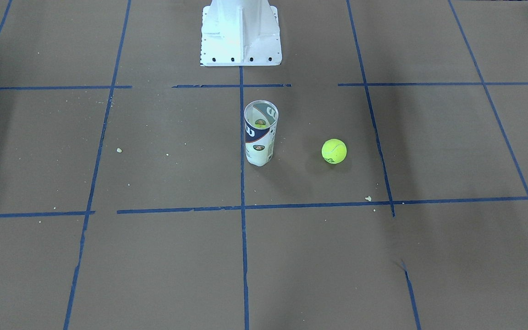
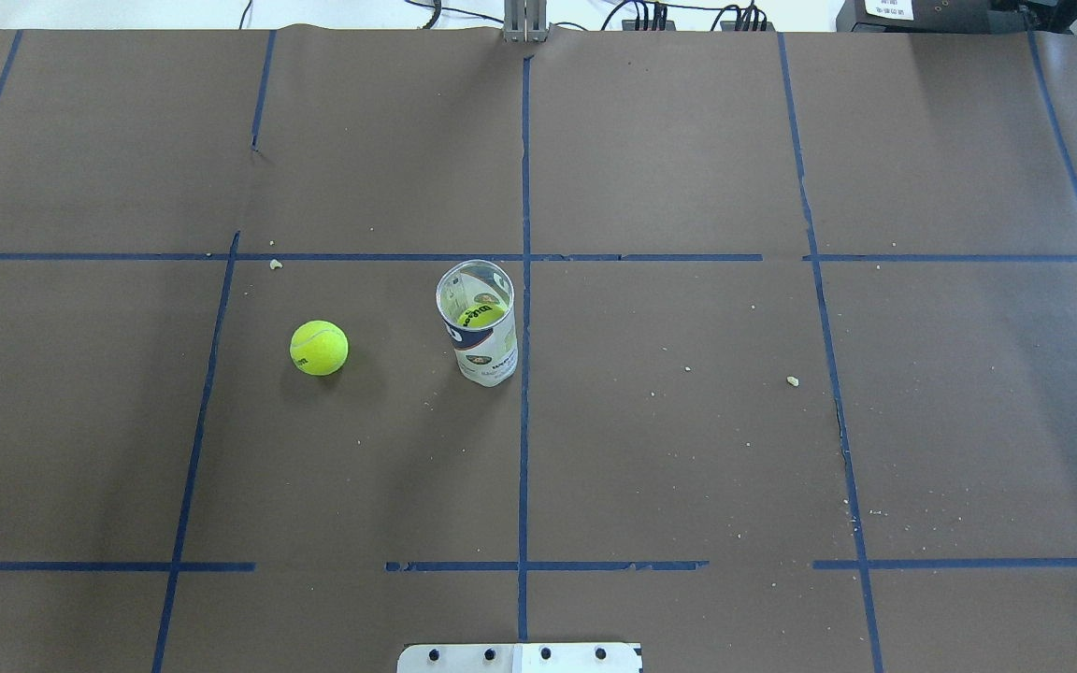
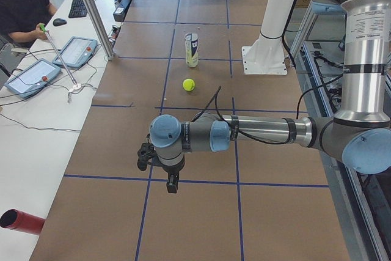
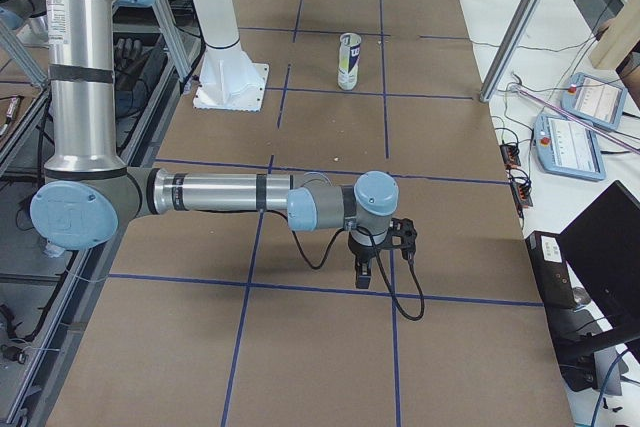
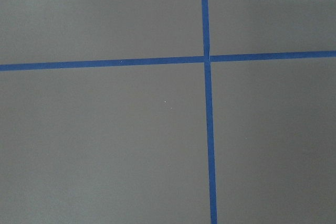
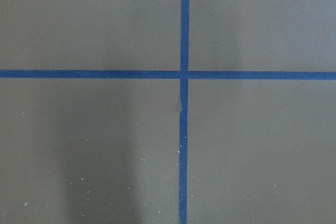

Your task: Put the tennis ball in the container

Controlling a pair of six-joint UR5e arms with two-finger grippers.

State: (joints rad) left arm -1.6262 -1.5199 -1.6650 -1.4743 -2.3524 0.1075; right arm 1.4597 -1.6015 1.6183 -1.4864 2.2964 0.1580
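Note:
The tennis ball [image 1: 334,151] [image 2: 319,348] [image 3: 189,84] lies on the brown paper, a short way from the container on my left-arm side. The container [image 1: 260,133] [image 2: 481,322] [image 3: 192,49] [image 4: 348,61] stands upright with its mouth open, and a yellow-green patch shows through its wall. My left gripper [image 3: 173,184] hangs pointing down, far from both, near the table's left end. My right gripper [image 4: 363,275] hangs the same way near the right end. I cannot tell whether either is open or shut. Both wrist views show only paper and tape.
The white robot base [image 1: 241,34] [image 2: 520,657] stands behind the container. Blue tape lines [image 2: 524,421] grid the paper. At the operators' side are an aluminium post [image 3: 91,10], tablets [image 3: 27,76], a seated person [image 3: 21,4] and a red cylinder [image 3: 21,221].

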